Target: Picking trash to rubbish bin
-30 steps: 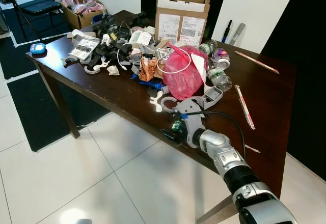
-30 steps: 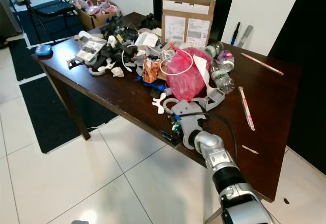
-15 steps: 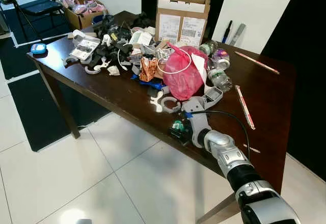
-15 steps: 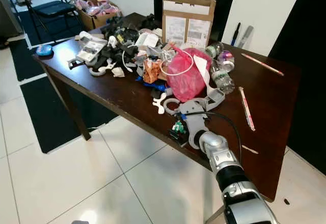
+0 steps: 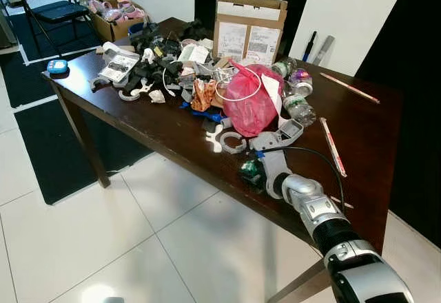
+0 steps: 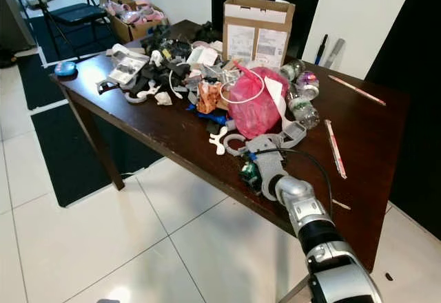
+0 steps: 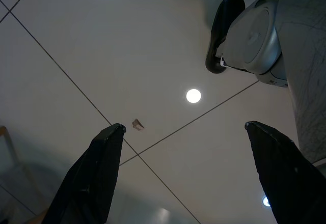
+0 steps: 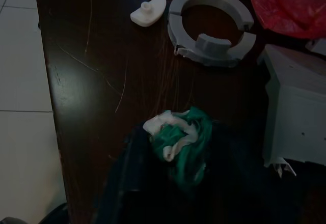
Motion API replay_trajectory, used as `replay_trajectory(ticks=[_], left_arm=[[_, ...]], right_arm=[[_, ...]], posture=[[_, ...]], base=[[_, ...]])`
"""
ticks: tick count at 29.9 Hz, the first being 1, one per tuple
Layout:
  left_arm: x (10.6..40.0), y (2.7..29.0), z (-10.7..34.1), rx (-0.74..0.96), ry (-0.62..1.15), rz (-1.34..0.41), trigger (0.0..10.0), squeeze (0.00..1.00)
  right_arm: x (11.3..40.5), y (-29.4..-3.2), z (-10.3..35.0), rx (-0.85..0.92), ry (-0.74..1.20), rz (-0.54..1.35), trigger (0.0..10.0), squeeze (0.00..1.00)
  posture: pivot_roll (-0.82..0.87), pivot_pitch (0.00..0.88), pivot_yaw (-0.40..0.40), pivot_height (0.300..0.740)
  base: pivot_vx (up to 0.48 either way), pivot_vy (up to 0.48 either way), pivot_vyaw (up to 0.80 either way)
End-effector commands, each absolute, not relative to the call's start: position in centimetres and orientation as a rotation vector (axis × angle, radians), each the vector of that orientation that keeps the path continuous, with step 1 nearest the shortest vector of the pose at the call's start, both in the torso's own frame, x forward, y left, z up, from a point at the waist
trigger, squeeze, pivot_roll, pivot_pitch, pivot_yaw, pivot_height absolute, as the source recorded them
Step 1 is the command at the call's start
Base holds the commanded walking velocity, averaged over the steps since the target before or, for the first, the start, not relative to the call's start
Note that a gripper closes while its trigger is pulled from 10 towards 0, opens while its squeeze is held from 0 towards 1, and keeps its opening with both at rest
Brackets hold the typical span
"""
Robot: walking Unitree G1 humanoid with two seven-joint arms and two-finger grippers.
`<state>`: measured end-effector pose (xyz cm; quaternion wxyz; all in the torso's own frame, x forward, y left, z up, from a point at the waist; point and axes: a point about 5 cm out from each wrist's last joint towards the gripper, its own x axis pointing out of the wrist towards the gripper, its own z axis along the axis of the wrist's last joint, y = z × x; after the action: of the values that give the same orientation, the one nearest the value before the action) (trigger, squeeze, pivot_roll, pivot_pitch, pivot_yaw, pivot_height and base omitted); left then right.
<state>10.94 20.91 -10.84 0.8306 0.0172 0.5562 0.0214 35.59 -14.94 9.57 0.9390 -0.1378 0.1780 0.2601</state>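
A crumpled green and white wrapper (image 8: 179,135) sits between the dark fingers (image 8: 127,175) of my right gripper (image 5: 251,173), which is shut on it. The gripper is low over the near edge of the dark wooden table (image 5: 169,134), just in front of a grey ring (image 8: 211,28) and a white plastic piece (image 8: 153,7). Behind them lies a heap of trash with a pink plastic bag (image 5: 248,103) and some plastic bottles (image 5: 298,107). My left gripper (image 7: 183,127) hangs open over the white floor tiles, with nothing between its fingers.
A cardboard box (image 5: 249,22) stands at the table's far side. Black and grey parts (image 5: 148,62) cover the far left of the table, and thin sticks (image 5: 332,144) lie at its right. A folding chair (image 5: 48,3) and a box (image 5: 114,15) stand beyond.
My right gripper, still holding the green wrapper, has shifted a little to the right along the table's near edge. The camera has also drifted slightly.
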Motion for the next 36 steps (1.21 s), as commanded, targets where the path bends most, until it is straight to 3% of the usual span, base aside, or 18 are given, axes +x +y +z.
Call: replay_trajectory(ticks=[1, 10, 16, 17, 23, 28, 35, 36], left_arm=[[10.1, 20.7, -11.1, 0.039, 1.205, 0.033, 10.0, 0.00], [10.2, 20.7, -11.1, 0.041, 1.205, 0.031, 10.0, 0.00], [10.3, 20.7, -11.1, 0.040, 1.204, 0.031, 10.0, 0.00], [10.3, 20.8, -11.0, 0.040, 1.203, 0.032, 10.0, 0.00], [10.4, 20.8, -11.0, 0.040, 1.202, 0.032, 10.0, 0.00], [10.4, 20.8, -11.0, 0.042, 1.203, 0.030, 10.0, 0.00], [10.4, 20.7, -11.0, 0.043, 1.204, 0.026, 10.0, 0.00], [10.4, 20.6, -11.0, 0.044, 1.204, 0.024, 10.0, 0.00]], right_arm=[[34.4, -16.1, 7.0, -0.290, 0.505, 0.513, 0.0, 0.00], [34.2, -15.6, 6.9, -0.270, 0.500, 0.543, 0.0, 0.00], [34.3, -14.2, 8.1, -0.083, 0.384, 0.631, 0.0, 0.00], [34.3, -13.6, 9.2, 0.048, 0.303, 0.690, 0.0, 0.00], [34.1, -13.2, 10.4, 0.173, 0.209, 0.766, 0.0, 0.00], [33.7, -13.1, 13.3, 0.391, 0.020, 0.869, 0.0, 0.00], [34.2, -13.9, 15.5, 0.544, -0.127, 0.839, 0.0, 0.00], [35.0, -15.2, 16.4, 0.610, -0.193, 0.742, 0.0, 0.00]], posture=[[0.04, 0.115, -0.053, 0.740], [0.04, 0.115, -0.051, 0.740], [0.04, 0.113, -0.050, 0.740], [0.04, 0.111, -0.050, 0.740], [0.04, 0.111, -0.049, 0.740], [0.04, 0.109, -0.048, 0.740], [0.04, 0.103, -0.048, 0.740], [0.04, 0.099, -0.049, 0.740]], base=[[0.000, 0.000, 0.00], [0.000, 0.000, 0.00], [0.000, 0.000, 0.00], [0.000, 0.000, 0.00], [0.000, 0.000, 0.00], [0.000, 0.000, 0.00], [0.000, 0.000, 0.00], [0.000, 0.000, 0.00]])
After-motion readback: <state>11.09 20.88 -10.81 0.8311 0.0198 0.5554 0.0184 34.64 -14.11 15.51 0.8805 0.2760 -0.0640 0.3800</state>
